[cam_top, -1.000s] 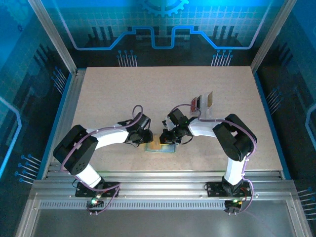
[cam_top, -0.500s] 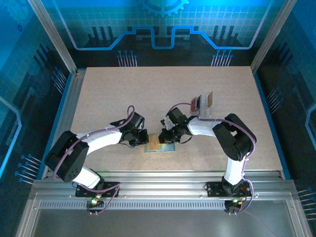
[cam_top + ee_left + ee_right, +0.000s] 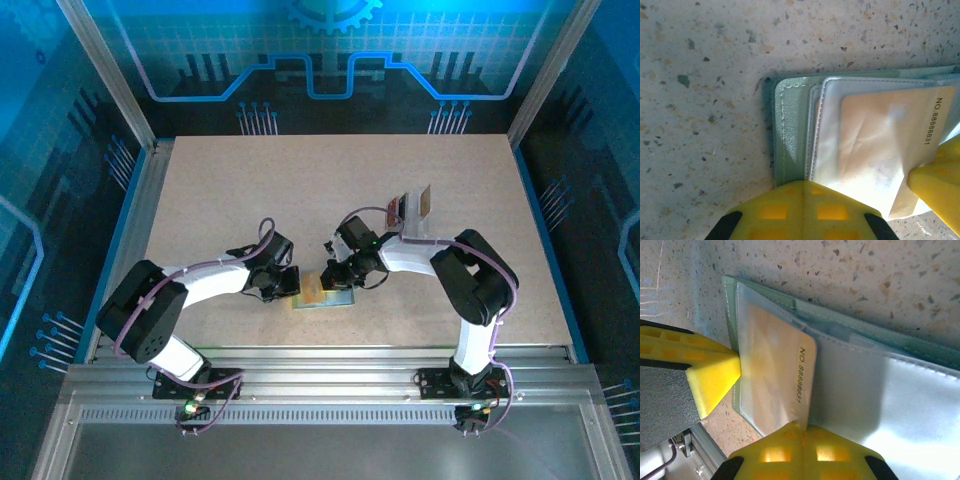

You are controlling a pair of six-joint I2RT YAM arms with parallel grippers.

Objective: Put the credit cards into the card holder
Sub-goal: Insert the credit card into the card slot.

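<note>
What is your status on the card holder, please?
Left gripper on card holder. Right gripper at tan card, partly in sleeve. Nothing in the way.

Both arms reach inward from their bases at the near edge of the desk [image 3: 250, 180] and almost meet at its middle. The left arm [image 3: 205, 283] has its elbow folded out to the left and its forearm stretched rightward, wrist low, with the left tool [image 3: 291, 283] pointing down, its yellow fingers [image 3: 800, 200] pressed together. The right arm [image 3: 425, 258] bends its elbow out to the right and runs its forearm leftward. The right tool [image 3: 331, 277] also points down, just beside the left one, fingers [image 3: 800, 445] closed on the corner of a tan card [image 3: 772, 370].
</note>
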